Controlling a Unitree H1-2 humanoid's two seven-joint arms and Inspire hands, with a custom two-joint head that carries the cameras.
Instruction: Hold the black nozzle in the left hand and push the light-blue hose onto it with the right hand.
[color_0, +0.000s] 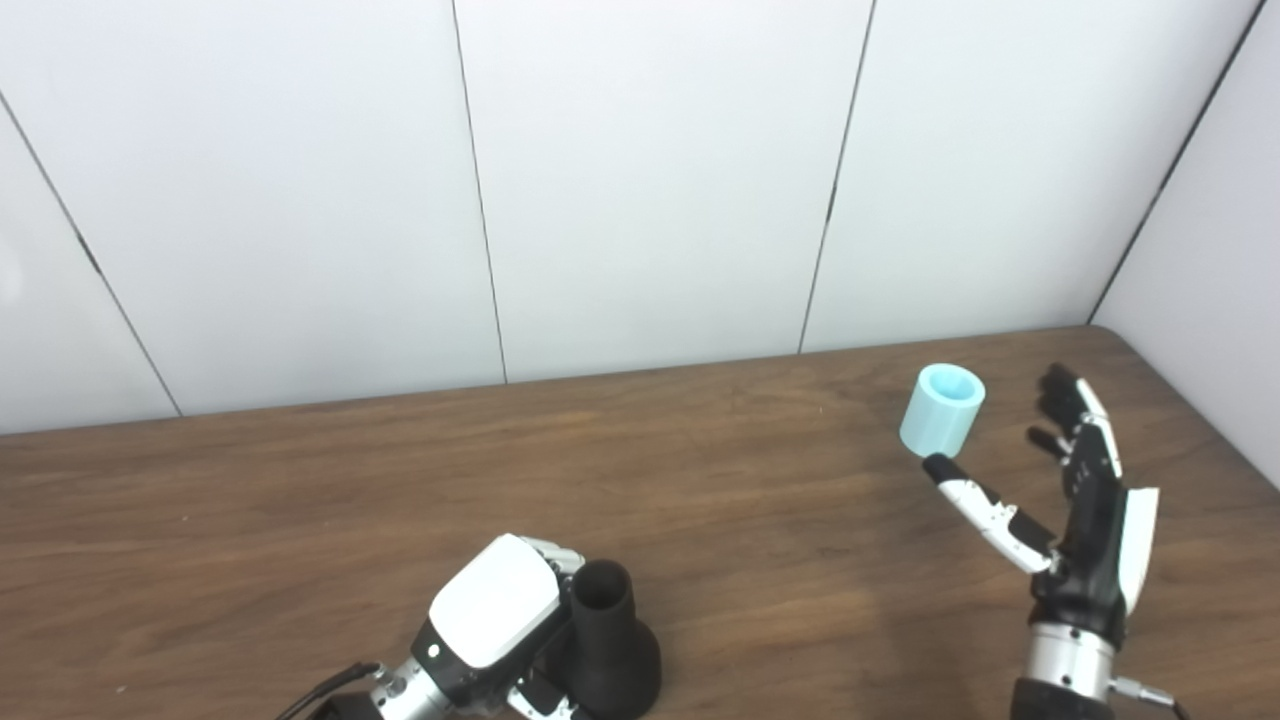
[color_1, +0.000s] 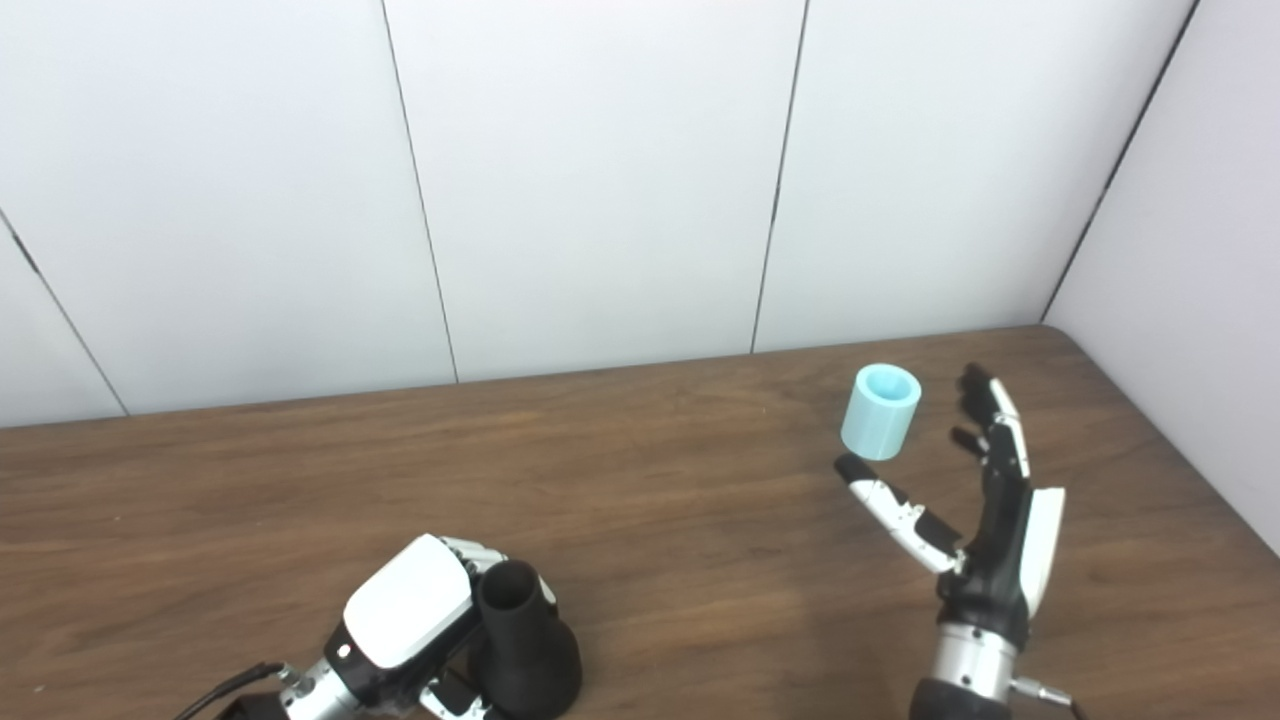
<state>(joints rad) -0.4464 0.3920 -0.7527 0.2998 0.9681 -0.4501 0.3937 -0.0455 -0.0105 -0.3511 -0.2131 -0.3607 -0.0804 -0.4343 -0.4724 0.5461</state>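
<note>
The left hand (color_0: 495, 620) is already gripping the flared black plastic nozzle (color_0: 610, 645), while the right hand (color_0: 1075, 510), fingers spread and empty, is hovering beside the ungrasped short light-blue cylindrical hose (color_0: 942, 410).

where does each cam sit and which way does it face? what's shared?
Left eye view: on the head, looking down and forward at the table and white wall; shows the left hand wrapped on the nozzle and the open right hand beside the hose.
Right eye view: on the head just to the right, same aim; the same things sit further left in the picture, and more of the right side wall shows.
Shared: both hands, nozzle, hose, table, wall.
</note>
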